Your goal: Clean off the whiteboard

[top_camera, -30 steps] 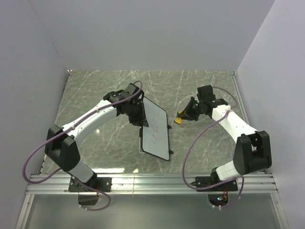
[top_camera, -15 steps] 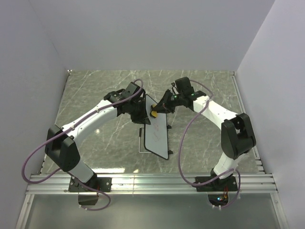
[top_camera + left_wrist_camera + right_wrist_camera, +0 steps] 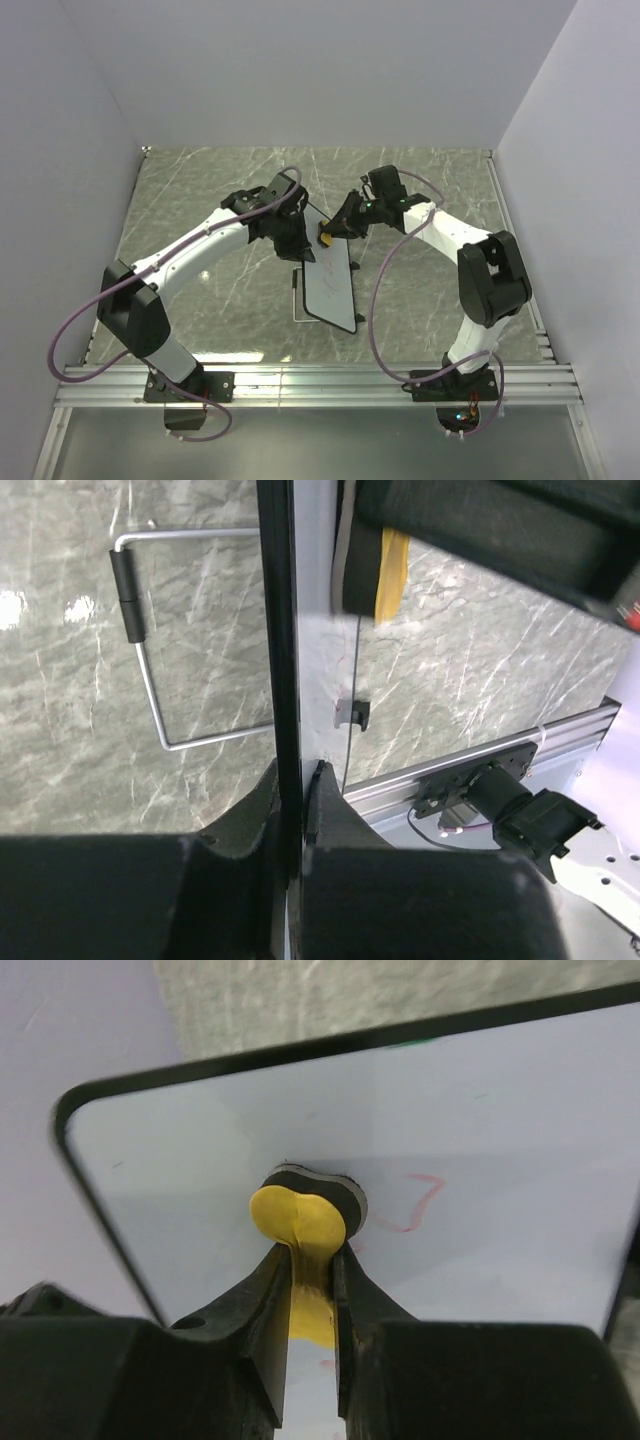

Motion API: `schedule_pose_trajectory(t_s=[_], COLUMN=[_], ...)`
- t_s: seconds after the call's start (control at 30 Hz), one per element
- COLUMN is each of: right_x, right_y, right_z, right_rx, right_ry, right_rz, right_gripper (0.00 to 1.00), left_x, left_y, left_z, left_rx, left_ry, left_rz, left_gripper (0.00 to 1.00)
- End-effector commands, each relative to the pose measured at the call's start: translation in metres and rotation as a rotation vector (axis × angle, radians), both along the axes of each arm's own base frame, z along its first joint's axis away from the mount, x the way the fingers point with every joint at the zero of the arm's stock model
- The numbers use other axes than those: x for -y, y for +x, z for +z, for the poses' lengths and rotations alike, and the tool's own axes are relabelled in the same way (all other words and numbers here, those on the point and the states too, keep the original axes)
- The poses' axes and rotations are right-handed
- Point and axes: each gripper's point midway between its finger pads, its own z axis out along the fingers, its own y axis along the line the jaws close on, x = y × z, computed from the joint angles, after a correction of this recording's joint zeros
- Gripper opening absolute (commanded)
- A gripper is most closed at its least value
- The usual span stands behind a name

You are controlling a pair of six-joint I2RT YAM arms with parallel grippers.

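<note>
The whiteboard, white with a thin black frame, stands tilted on its lower edge at the table's middle. Its upper edge is pinched by my left gripper, which is shut on it. My right gripper is shut on a yellow bone-shaped eraser; the eraser's dark pad presses against the white face near the board's top corner. Faint red scribbles lie just on the near side of the eraser. In the left wrist view the eraser shows edge-on against the board.
A thin wire stand with a black sleeve lies flat on the marble table behind the board. A small black clip sits on the board's edge. The aluminium rail runs along the near edge.
My right gripper has swung left from the table's right side with the eraser and set it on the board's upper part. The board now stands steeper in the left gripper, which has closed.
</note>
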Motion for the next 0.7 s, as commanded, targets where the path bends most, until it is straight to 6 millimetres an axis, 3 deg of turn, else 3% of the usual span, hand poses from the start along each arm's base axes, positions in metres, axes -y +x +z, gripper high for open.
schedule_pose_trajectory(t_s=[0.0, 0.17, 0.27, 0.4, 0.47, 0.57, 0.67], right_x=[0.013, 0.038, 0.051, 0.053, 0.048, 0.037, 0.023], right_y=[-0.026, -0.054, -0.065, -0.074, -0.076, -0.073, -0.067], right_z=[-0.09, -0.126, -0.137, -0.146, -0.143, -0.123, -0.087], right_rx=[-0.109, -0.161, -0.159, -0.192, -0.186, -0.148, -0.085], right_ry=[-0.203, -0.303, -0.347, -0.348, -0.321, -0.269, -0.212], right_rz=[0.033, 0.039, 0.038, 0.033, 0.043, 0.051, 0.06], right_gripper=[0.0, 0.0, 0.0, 0.0, 0.0, 0.0, 0.0], left_x=[-0.004, -0.004, -0.004, -0.004, -0.005, -0.008, -0.007], left_y=[-0.022, -0.019, -0.019, -0.02, -0.02, -0.021, -0.021], left_z=[-0.041, -0.036, -0.036, -0.038, -0.039, -0.041, -0.045], left_rx=[-0.045, -0.04, -0.039, -0.044, -0.044, -0.044, -0.048], left_ry=[0.182, 0.194, 0.193, 0.194, 0.2, 0.214, 0.216], left_rz=[-0.115, -0.117, -0.115, -0.116, -0.119, -0.124, -0.126], left_gripper=[0.0, 0.0, 0.0, 0.0, 0.0, 0.0, 0.0])
